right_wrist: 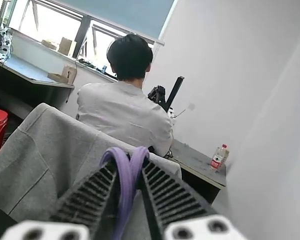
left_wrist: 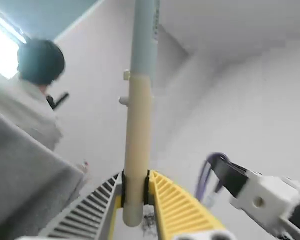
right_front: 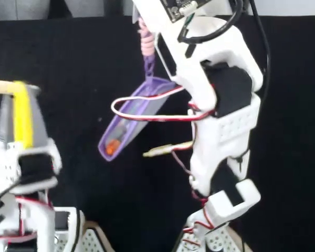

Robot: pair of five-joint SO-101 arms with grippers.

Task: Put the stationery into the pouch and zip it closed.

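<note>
The pouch [right_front: 134,118], a long purple case, hangs in the air above the black counter [right_front: 68,52], well apart from it and tilted, with one end high and the other low. Its mouth gapes along the long side, so the zip is plainly not yet closed. Inside, at the low end, lies a small orange item [right_front: 111,148]; I cannot tell what kind of stationery it is, nor whether anything else lies deeper in the grey lining. A red and white cable [right_front: 147,116] from the tall white arm loops across the front of the pouch.

From the pouch's high end a purple cord [right_front: 148,65] runs up toward the top of the high view. The right claw [right_wrist: 130,175] is closed narrowly on a loop of that cord, with the purple strand pinched between its ribbed fingers, so the whole pouch dangles from this grip.

The pen [left_wrist: 140,125], cream at the held end and pale blue farther out, is outside the pouch and well to one side of it. The left claw [left_wrist: 136,180] clamps it near its cream end between a grey finger and a yellow finger.

As I judge it, the task is partly done: at least one piece is inside, the pen remains to go in, and the zipping comes after that.
</note>
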